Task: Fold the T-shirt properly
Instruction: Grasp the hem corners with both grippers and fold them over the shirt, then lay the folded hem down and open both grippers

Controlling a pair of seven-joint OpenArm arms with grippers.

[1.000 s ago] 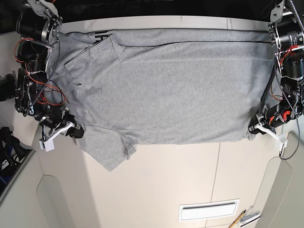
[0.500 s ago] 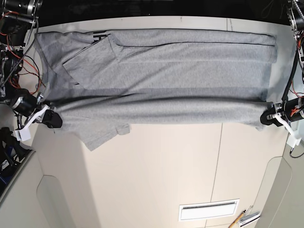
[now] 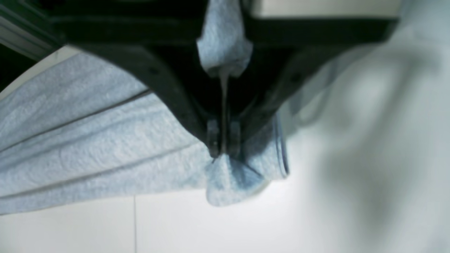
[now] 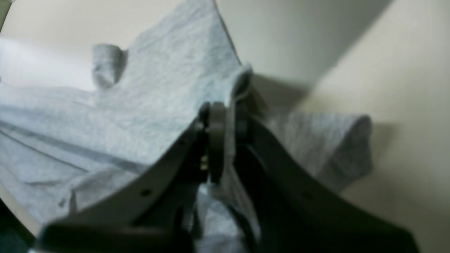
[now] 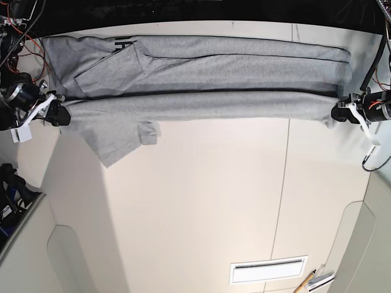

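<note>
- Both claws pinch cloth: the left gripper [image 3: 222, 147] is pressed together on a hem corner of the T-shirt [image 5: 201, 64], and the right gripper [image 4: 225, 119] is clamped on the edge at the sleeve end.
- The shirt lies along the far edge of the table [image 5: 201, 207], its near long edge lifted taut between the two arms.
- Done well, the fold wants even tension — both ends carried at one height and pace, so the lifted edge lands parallel to the far one.
- Its long axis runs side to side across the base view, the sleeve end toward the right gripper and the hem toward the left; one sleeve [image 5: 113, 143] hangs loose and likely needs tucking.
</note>
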